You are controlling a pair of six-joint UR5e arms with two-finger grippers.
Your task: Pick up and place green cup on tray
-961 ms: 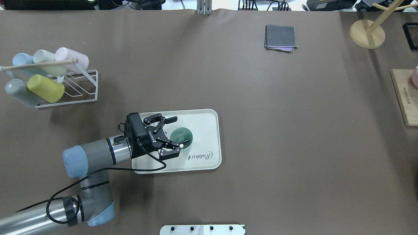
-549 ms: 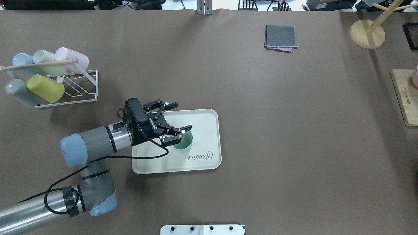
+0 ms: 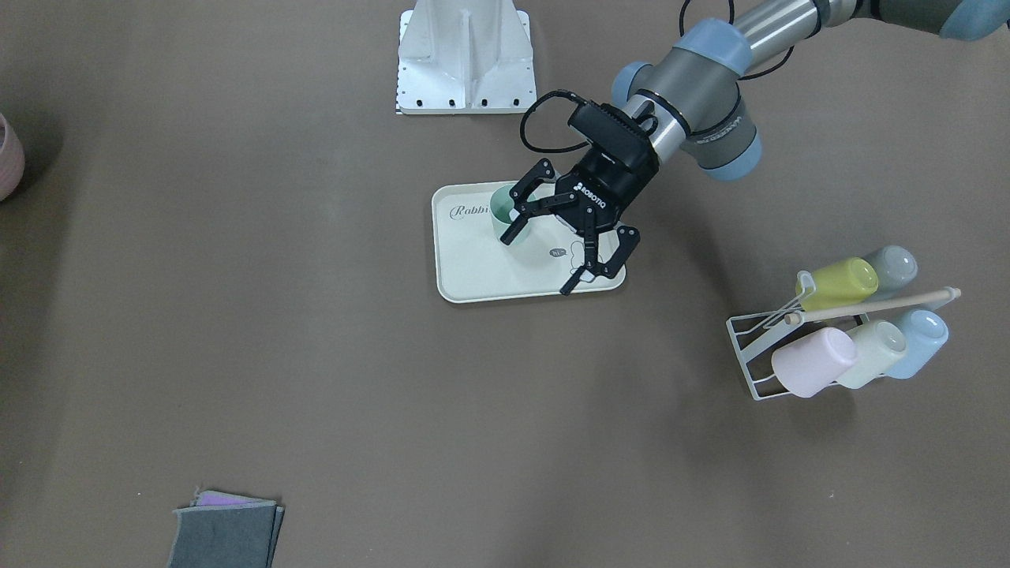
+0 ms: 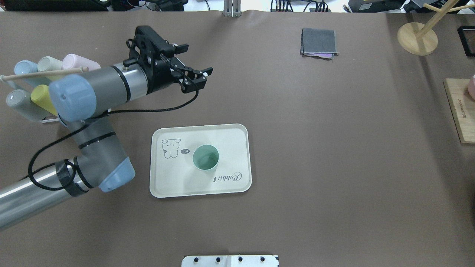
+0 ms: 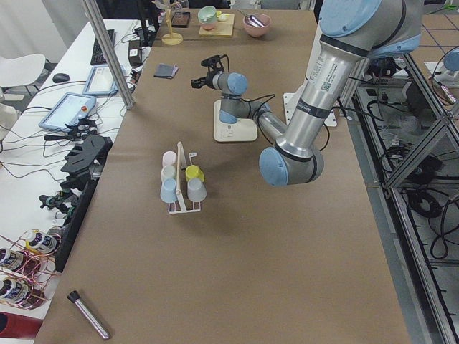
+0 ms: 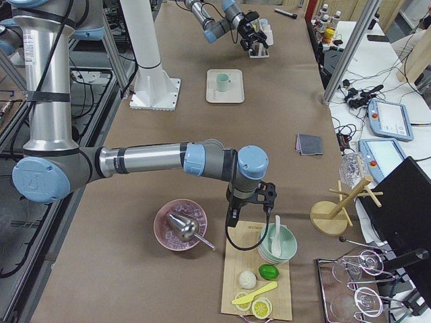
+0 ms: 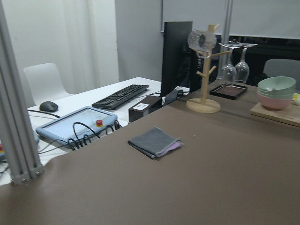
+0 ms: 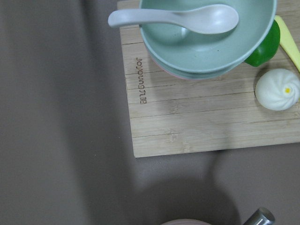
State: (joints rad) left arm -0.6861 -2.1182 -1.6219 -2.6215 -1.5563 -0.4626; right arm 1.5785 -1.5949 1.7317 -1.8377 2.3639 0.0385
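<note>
Brown-covered table (image 4: 334,148); white desk (image 7: 80,99) and chair (image 7: 44,82) beside a grey wall (image 7: 138,40).

Robotics laboratory: covered test table (image 7: 211,187) flanked by aluminium framing (image 7: 14,117); teach pendant (image 7: 77,125), keyboard (image 7: 121,96) and monitor (image 7: 177,56) on the adjoining desk (image 7: 84,101).

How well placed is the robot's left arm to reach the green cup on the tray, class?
Probably yes. The green cup stands upright and alone on the tray, with no other object crowding it. The left gripper is open and empty, and nothing seems to block its path.
</note>
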